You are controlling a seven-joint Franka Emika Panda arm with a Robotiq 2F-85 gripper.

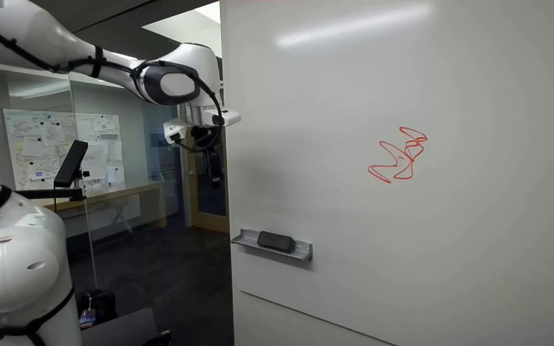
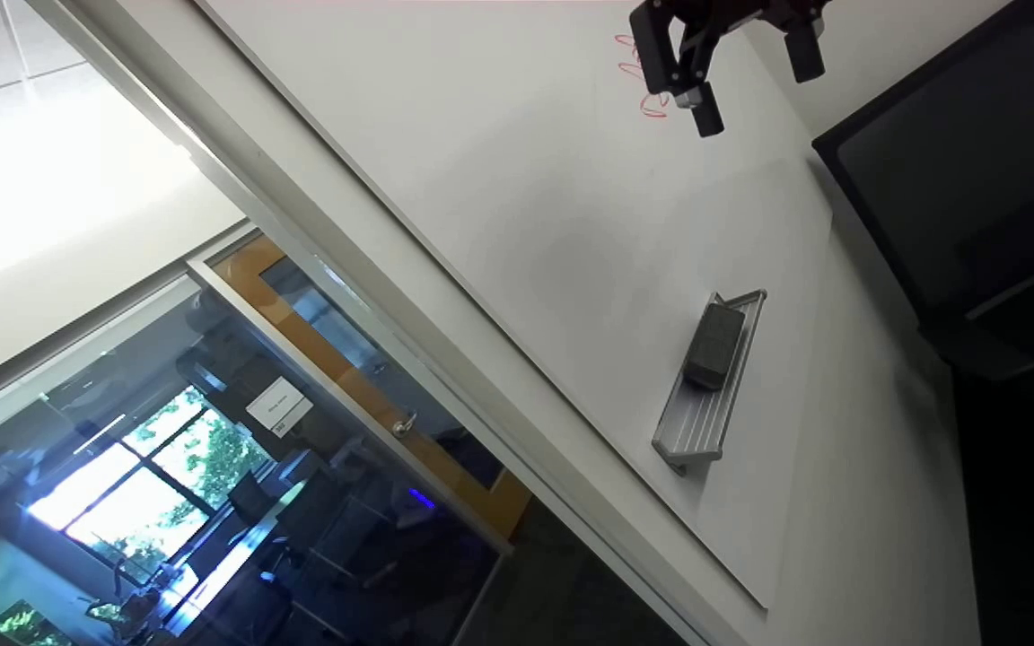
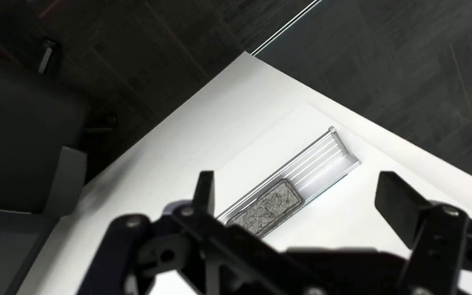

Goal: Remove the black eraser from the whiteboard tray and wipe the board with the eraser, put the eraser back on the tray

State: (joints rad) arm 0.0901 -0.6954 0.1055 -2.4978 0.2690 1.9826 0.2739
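The black eraser [image 1: 275,241] lies lengthwise on the whiteboard tray [image 1: 302,251], which is fixed low near the side edge of the board [image 1: 450,250]. A red scribble [image 1: 412,158] marks the board's surface, well above the tray's height. In the wrist view the eraser [image 3: 275,205] shows lettering on its face, and one end is covered by the gripper's linkage. My gripper [image 3: 296,190] stands open with its fingers wide apart and nothing held between them. An exterior view shows the gripper [image 2: 756,81] higher up than the tray [image 2: 695,422], apart from the eraser [image 2: 714,345].
A glass wall [image 1: 80,230] and a wooden door [image 1: 209,222] lie beyond the board's edge. A black stand arm [image 1: 71,163] rises beside the robot's base. Low down is a grey chair-like object [image 1: 123,331]. A large dark panel [image 2: 975,152] stands close to the board.
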